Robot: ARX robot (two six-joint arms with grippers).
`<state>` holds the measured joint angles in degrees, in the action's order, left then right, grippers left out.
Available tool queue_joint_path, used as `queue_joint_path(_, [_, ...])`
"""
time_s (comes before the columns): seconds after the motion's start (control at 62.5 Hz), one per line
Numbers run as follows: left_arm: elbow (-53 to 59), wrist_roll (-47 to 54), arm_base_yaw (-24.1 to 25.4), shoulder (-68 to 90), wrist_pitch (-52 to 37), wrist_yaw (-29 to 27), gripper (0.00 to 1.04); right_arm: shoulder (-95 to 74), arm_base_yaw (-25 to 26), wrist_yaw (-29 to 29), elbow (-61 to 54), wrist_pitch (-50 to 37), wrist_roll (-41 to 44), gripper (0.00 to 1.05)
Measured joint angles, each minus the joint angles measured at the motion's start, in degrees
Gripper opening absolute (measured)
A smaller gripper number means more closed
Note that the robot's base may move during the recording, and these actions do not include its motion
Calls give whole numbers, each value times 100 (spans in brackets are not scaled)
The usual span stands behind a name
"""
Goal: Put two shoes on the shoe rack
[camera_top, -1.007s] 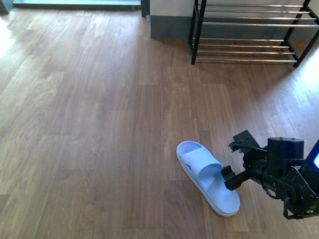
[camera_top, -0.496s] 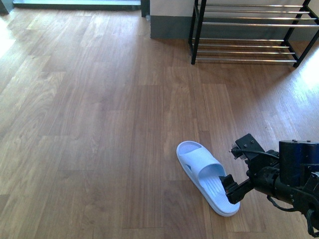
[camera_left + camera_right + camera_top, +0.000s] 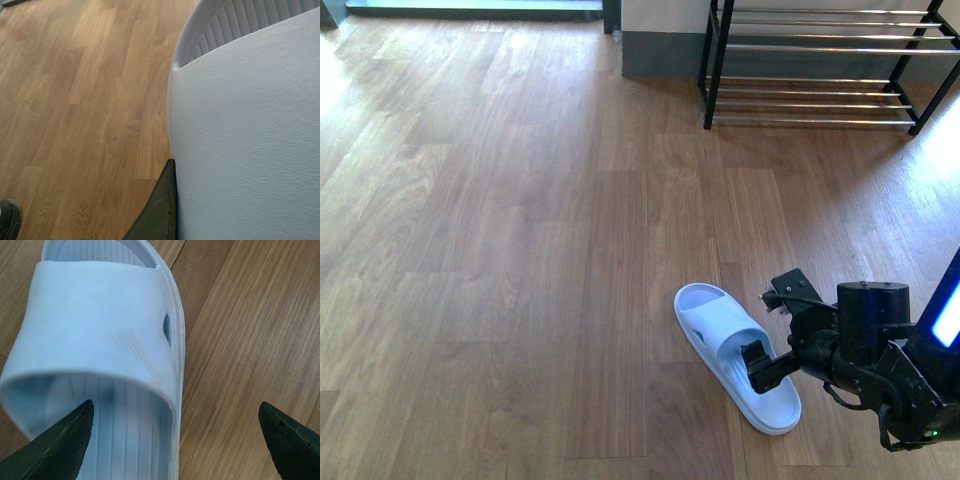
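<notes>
Currently, item one: pale slipper (image 3: 725,345) lies on the floor (image 3: 520,250), near right, well apart from the shoe rack (image 3: 820,100) at far right.

Right gripper (image 3: 767,327): low over the slipper's strap, jaws spread wide, holding nothing.

Risk: closing from here may pinch only the strap's side edge. The soft slipper could then twist, slip free or skid across the wood.

Left gripper (image 3: 161,215): one dark finger shows against a second slipper (image 3: 250,140). Whether it grips cannot be told.
</notes>
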<state>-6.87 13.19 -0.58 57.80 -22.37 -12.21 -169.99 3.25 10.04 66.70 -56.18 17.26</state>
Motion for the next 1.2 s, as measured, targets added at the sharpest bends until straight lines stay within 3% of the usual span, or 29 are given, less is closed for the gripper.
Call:
queue_joint_path(0.464, [0, 0, 0, 0, 0, 0, 2, -485, -90, -195, 1056, 463, -339, 95])
queue_joint_path(0.576, [0, 0, 0, 2, 0, 2, 2, -579, -90, -236, 1174, 476, -402, 82])
queue_joint_path(0.991, [0, 0, 0, 2, 0, 0, 2, -691, 59, -341, 1368, 291, -463, 13])
queue_joint_path(1.103, [0, 0, 0, 2, 0, 2, 2, -577, 162, -341, 1119, 70, -518, 1])
queue_joint_path(1.199, [0, 2, 0, 2, 0, 2, 2, -315, 295, -341, 706, -179, -588, 1])
